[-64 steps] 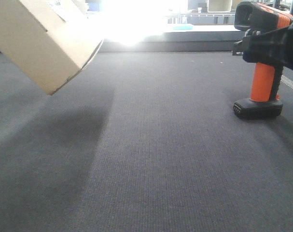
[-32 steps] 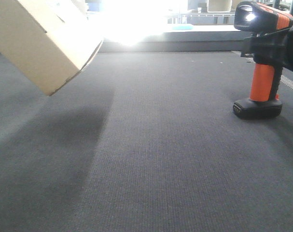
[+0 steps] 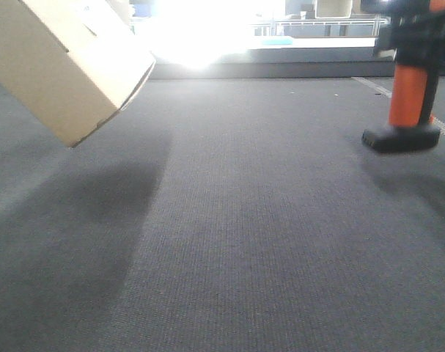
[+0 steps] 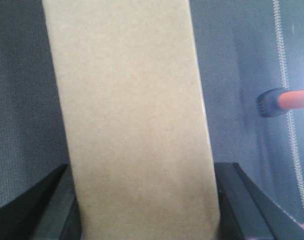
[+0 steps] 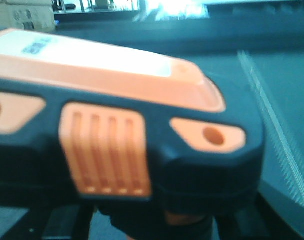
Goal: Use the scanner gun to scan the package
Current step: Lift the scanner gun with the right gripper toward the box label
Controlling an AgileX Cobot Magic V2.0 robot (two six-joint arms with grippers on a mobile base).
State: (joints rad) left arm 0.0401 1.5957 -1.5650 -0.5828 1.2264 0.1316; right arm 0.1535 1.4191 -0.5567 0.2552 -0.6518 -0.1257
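The left gripper (image 4: pixel 146 205) is clamping the package (image 4: pixel 131 110) between its two dark fingers and holding it tilted above the grey mat (image 3: pixel 244 220). The right gripper (image 3: pixel 420 35), blurred and partly cut off, is gripping the scanner gun (image 3: pixel 408 95) near its head. It is holding the scanner upright, clear of the mat and well apart from the package.

I am reading nothing legible: the bluish mark (image 5: pixel 34 49) on the scanner gun's (image 5: pixel 141 145) white top is coming through blurred, and the dark print on the cardboard box (image 5: pixel 21 15) at upper left is showing too small.
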